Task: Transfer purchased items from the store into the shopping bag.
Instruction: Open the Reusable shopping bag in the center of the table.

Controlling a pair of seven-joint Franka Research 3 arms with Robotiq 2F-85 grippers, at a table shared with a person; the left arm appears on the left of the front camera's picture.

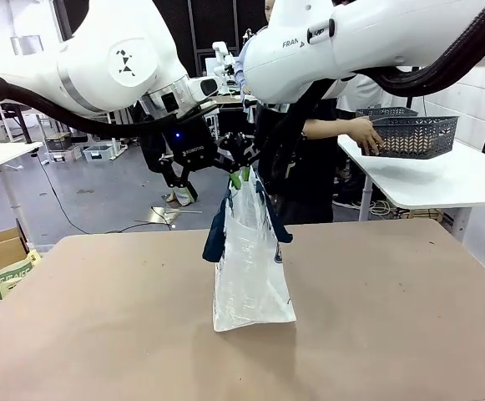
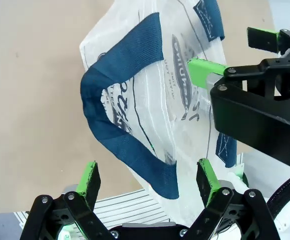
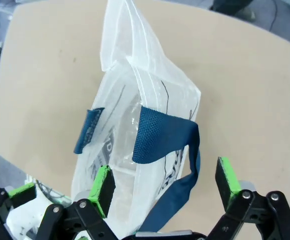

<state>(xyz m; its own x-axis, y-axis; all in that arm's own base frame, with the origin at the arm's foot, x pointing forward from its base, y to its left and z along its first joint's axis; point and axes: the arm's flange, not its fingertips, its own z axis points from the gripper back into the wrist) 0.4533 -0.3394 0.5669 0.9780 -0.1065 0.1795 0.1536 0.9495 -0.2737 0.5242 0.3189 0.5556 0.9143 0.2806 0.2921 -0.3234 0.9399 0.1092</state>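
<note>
The shopping bag (image 1: 253, 276), crinkled translucent plastic with woven navy strap handles (image 3: 160, 134), stands upright in the middle of the smooth tan worktop (image 1: 92, 334). The left gripper (image 2: 147, 172) and right gripper (image 3: 164, 172) hover at its top, green-padded fingers spread wide and gripping nothing.

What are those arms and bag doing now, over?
Left end effector, right end effector: both open. Shopping bag upright beneath them, on table. Person's hand at mesh basket.
</note>
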